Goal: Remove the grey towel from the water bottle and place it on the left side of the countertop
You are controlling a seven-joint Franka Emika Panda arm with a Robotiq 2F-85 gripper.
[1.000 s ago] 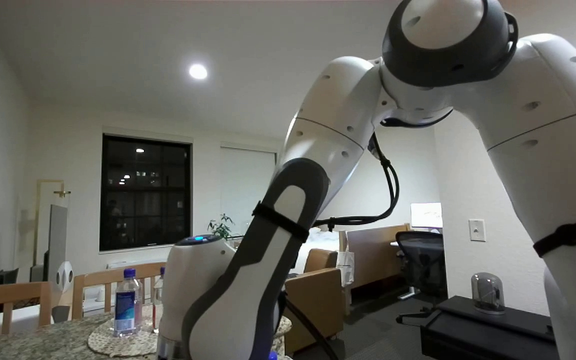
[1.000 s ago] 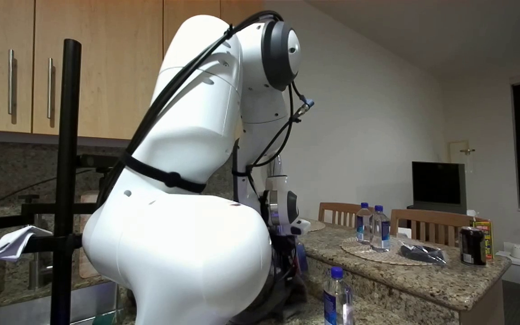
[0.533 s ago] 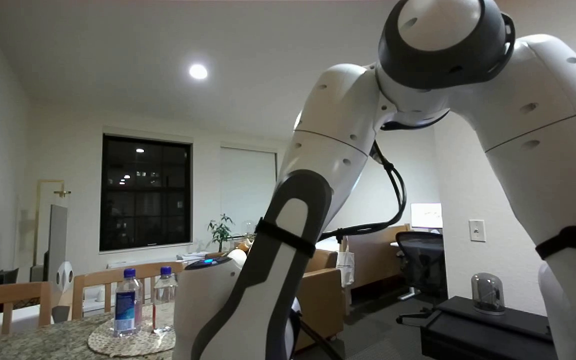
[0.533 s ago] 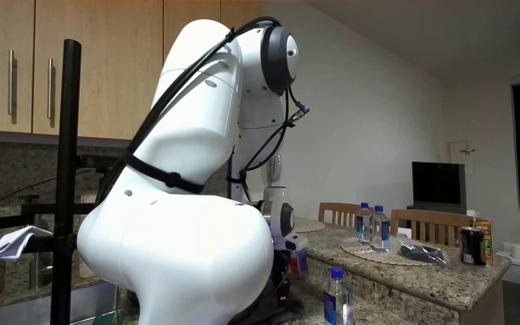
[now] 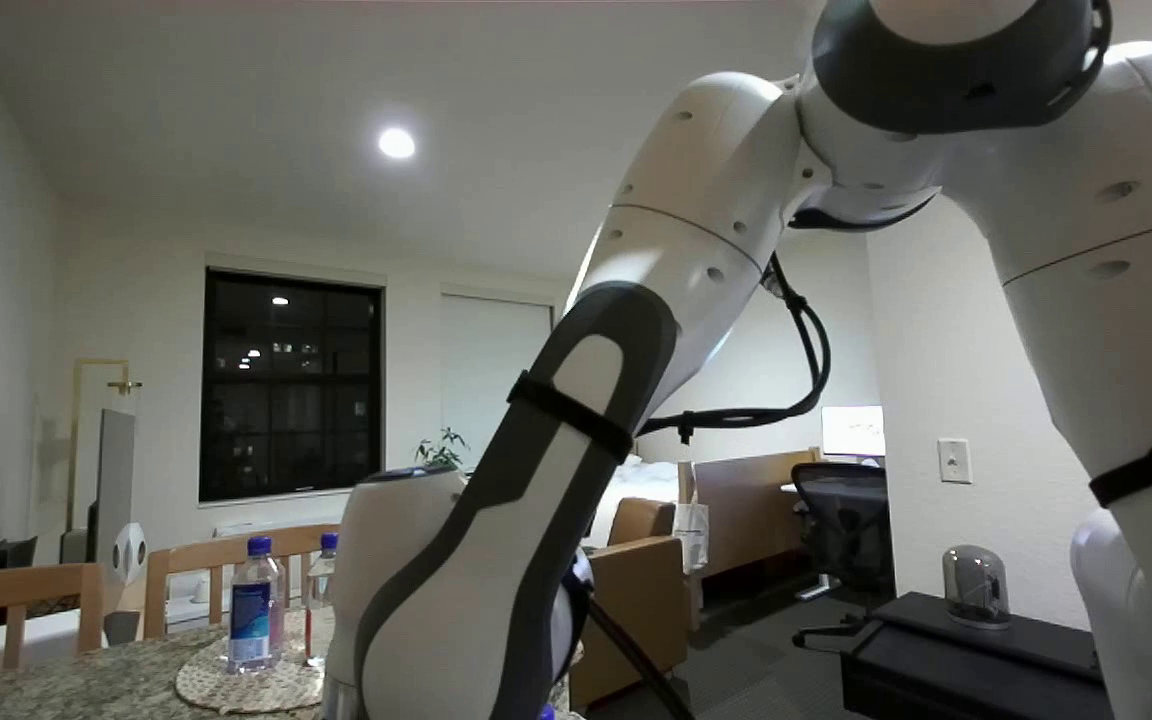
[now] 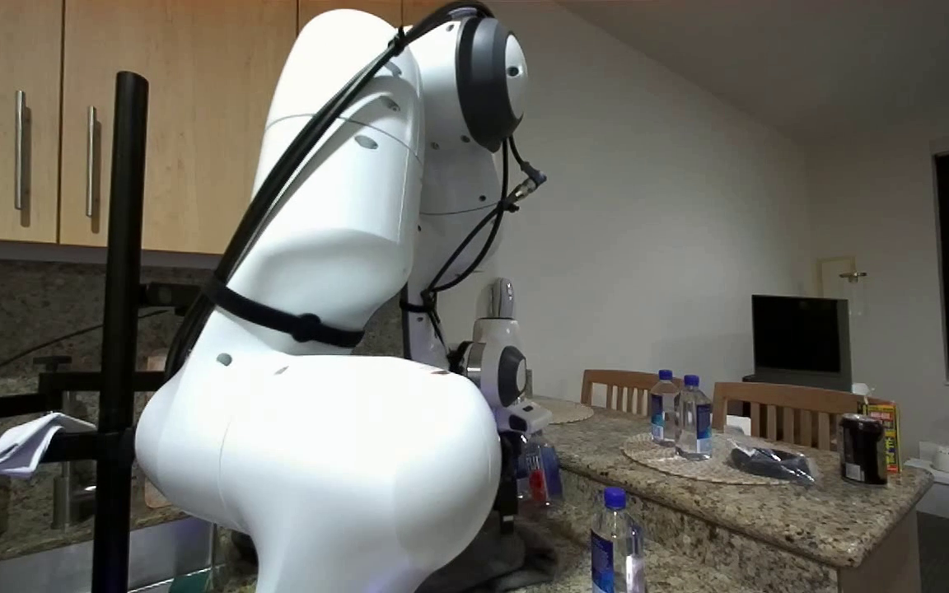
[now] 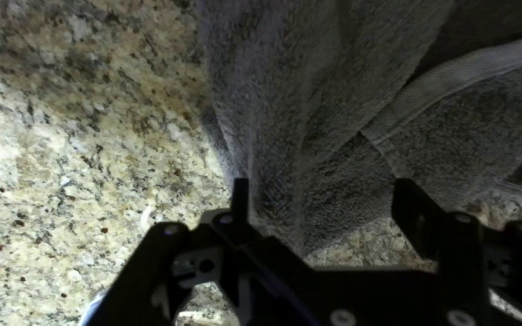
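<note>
The grey towel (image 7: 315,90) lies in folds on the speckled countertop (image 7: 61,181) in the wrist view, and an exterior view shows part of it as a dark heap (image 6: 516,552) low behind the arm. My gripper (image 7: 322,190) is above its near end, fingers spread wide, with towel and stone visible between them and nothing gripped. A water bottle (image 6: 616,543) with a blue cap stands upright on the lower counter, apart from the towel. Behind the gripper another bottle (image 6: 542,473) is partly hidden. Which bottle the towel was on I cannot tell.
On the raised counter (image 6: 820,519), two bottles (image 6: 693,420) share a woven mat (image 6: 656,461) with a plastic-wrapped dark item (image 6: 771,463). A black can (image 6: 863,449) stands near the counter's end. A black pole (image 6: 120,288) rises beside the arm's base.
The gripper has opened and let go of the towel, which now rests on the counter. The arm dipped, then rose again and drew back slightly.
</note>
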